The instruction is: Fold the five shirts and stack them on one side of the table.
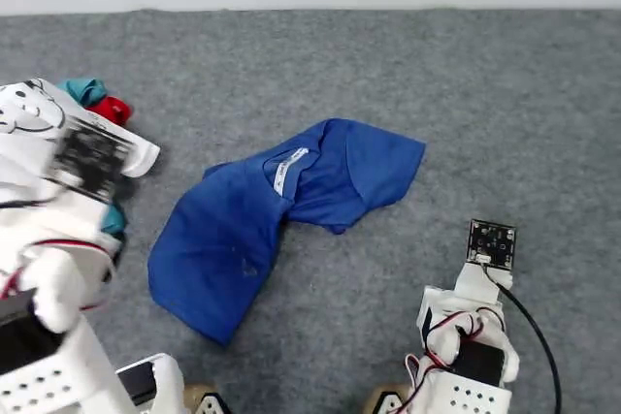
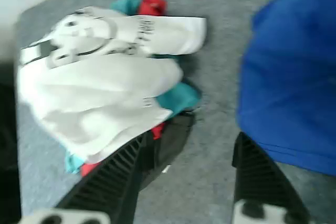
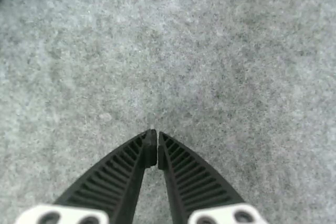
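You have the blue shirt [image 1: 243,239] lying unfolded and rumpled at the centre of the grey worktop [image 1: 485,94], collar toward 12 o'clock and hem trailing toward 7 o'clock. A white neck label [image 1: 288,170] sits inside the collar; its print is too small to read. At 9 o'clock on the worktop is the pile of shirts: the white shirt [image 2: 100,87] on top, with the teal shirt [image 2: 181,98] and the red shirt [image 2: 152,7] peeking out beneath it. The white shirt carries a black cartoon-like graphic and short lines of lettering, all too blurred to read. Your left end effector [image 2: 191,142] hangs just beside that pile with its fingers spread apart, holding nothing. Your right end effector [image 3: 154,148], at 5 o'clock, has its fingers pressed together over bare worktop, gripping nothing.
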Robot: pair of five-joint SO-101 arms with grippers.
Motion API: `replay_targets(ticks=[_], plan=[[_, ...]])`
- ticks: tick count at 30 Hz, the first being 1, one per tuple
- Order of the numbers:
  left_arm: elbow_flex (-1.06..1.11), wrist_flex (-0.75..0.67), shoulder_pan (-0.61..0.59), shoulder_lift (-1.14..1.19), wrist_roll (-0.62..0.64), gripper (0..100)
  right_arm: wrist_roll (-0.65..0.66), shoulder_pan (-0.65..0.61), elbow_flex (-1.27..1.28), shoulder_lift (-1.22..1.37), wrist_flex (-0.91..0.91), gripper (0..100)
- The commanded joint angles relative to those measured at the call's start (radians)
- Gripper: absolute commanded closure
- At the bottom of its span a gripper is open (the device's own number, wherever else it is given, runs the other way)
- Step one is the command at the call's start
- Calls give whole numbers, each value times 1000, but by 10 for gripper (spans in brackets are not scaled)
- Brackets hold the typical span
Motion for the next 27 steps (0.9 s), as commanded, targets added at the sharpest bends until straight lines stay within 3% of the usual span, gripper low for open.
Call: replay_targets(ticks=[1, 9, 15, 19, 27], plan=[[94, 34, 84, 8, -2, 754, -11, 16, 14, -7, 4, 990], [380, 31, 365, 72, -34, 754, -11, 16, 14, -7, 4, 990], [421, -54, 508, 183, -29, 754, -11, 16, 14, -7, 4, 990], [484, -109, 551, 299, -29, 754, -11, 16, 14, -7, 4, 990], [498, -229, 511, 410, 31, 754, -11, 16, 14, -7, 4, 990]])
